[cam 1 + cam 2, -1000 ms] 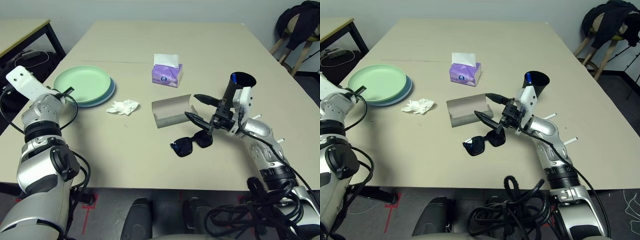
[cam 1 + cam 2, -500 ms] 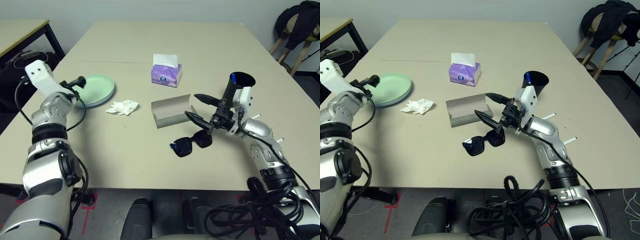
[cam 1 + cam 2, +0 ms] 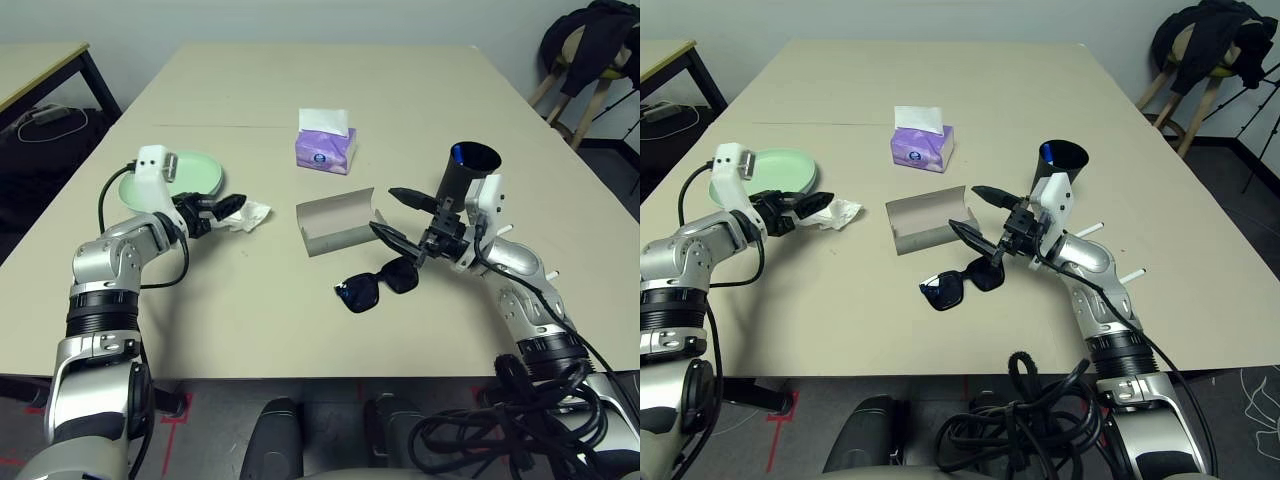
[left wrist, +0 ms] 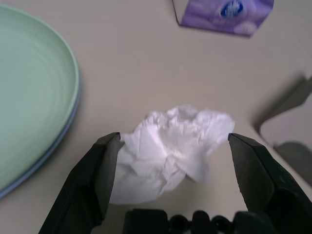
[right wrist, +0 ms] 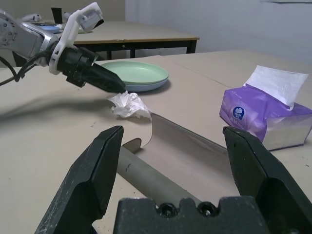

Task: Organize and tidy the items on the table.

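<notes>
My left gripper (image 4: pixel 170 185) spread wide, straddling crumpled tissue (image 4: pixel 168 151) at plates' (image 4: pixel 34 92) 3 o'clock. Tissue likely feather-light, soft, squashy: pinch thick middle. Right gripper (image 3: pixel 402 218) agape, empty, over glasses case (image 3: pixel 335 222).

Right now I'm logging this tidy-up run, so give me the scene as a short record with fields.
left gripper: open, fingers either side of the crumpled tissue
right gripper: open, beside the open glasses case, above the sunglasses
plates: green stacked on blue, beside the tissue
tissue box: upright, behind the case
black cup: upright, behind the right gripper
table: beige
</notes>
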Available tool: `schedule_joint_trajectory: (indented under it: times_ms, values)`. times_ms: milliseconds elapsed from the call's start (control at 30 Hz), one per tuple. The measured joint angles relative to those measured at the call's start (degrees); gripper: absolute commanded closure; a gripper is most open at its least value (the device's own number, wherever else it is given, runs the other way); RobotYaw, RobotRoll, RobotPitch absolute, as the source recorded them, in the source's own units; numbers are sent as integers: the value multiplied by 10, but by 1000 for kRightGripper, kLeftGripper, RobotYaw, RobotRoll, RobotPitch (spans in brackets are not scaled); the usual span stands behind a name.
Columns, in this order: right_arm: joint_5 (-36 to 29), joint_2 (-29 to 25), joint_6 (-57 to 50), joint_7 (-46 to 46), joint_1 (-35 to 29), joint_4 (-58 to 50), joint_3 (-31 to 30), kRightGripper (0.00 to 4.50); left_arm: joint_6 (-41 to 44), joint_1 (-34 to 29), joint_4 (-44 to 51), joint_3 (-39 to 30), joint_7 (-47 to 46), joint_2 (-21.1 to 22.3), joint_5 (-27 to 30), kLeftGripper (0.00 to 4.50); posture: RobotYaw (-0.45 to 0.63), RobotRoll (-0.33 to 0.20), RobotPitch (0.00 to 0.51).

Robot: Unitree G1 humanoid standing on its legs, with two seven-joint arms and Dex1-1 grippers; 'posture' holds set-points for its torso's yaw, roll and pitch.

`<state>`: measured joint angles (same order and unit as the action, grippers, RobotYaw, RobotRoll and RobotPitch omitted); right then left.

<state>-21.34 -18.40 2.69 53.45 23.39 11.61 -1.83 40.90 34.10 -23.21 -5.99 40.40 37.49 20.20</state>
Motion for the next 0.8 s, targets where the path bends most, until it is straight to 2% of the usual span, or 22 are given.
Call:
schedule_joint_trajectory:
  times_ms: [133,200,533,800]
  values:
    - [0,-1,0,0,-1,-1,0,0,-33,8,-33,51,34,12,-44,26,136,0,67]
    - [0,-1,0,0,-2,-2,0,0,-52,16,-53,65,44,14,-62,590,130,0,66]
    - [0,-4,-3,-2,-14,-8,0,0,-84,36,-93,71,48,-19,-84,4399,122,0,61]
    - [0,-7,-6,-2,-14,-14,0,0,-71,38,-76,39,50,-29,-63,4459,129,0,60]
